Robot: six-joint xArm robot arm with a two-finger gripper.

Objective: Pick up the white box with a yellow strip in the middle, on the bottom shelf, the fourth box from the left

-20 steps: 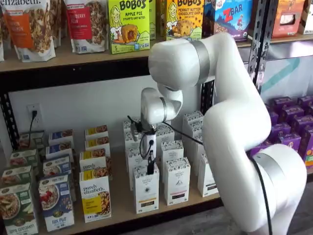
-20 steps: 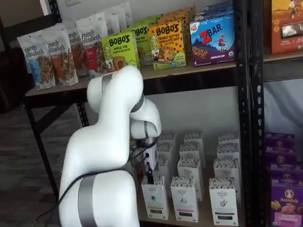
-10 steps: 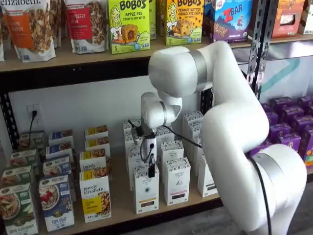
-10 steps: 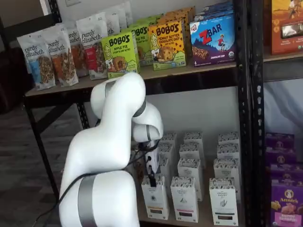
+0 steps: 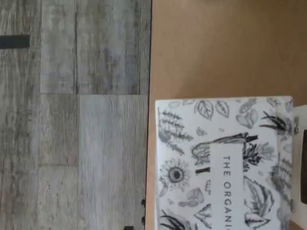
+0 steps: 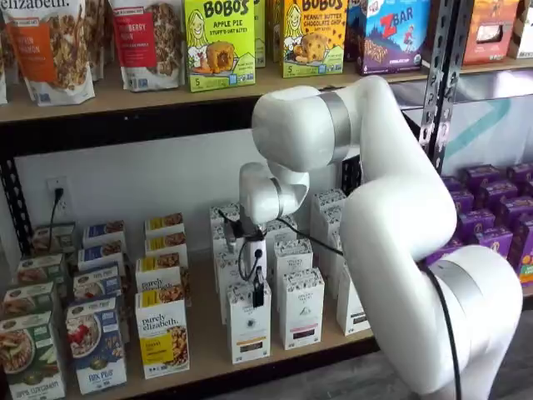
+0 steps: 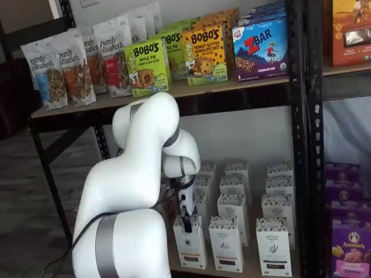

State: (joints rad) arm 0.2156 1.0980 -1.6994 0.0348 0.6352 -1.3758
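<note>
A white box with a yellow band across its middle (image 6: 162, 334) stands in the front row of the bottom shelf, right under the gripper. It is in sight below the arm in the other shelf view. My gripper (image 6: 257, 293) hangs over this box, which has a black botanical print (image 6: 248, 325). The black fingers reach that box's top edge in both shelf views (image 7: 186, 222). They are open. The wrist view shows that printed box's top (image 5: 225, 158), lettered "THE ORGANIC".
More white printed boxes (image 6: 301, 307) stand in rows to the right and behind. Green and blue cereal boxes (image 6: 95, 343) fill the shelf's left end. Purple boxes (image 6: 491, 217) sit on the neighbouring rack. The wrist view shows the brown shelf board (image 5: 216, 48) and grey floor (image 5: 72, 120).
The gripper has come down slightly onto the top of the white printed box, and the arm's upper joints have shifted a little. The boxes have not moved.
</note>
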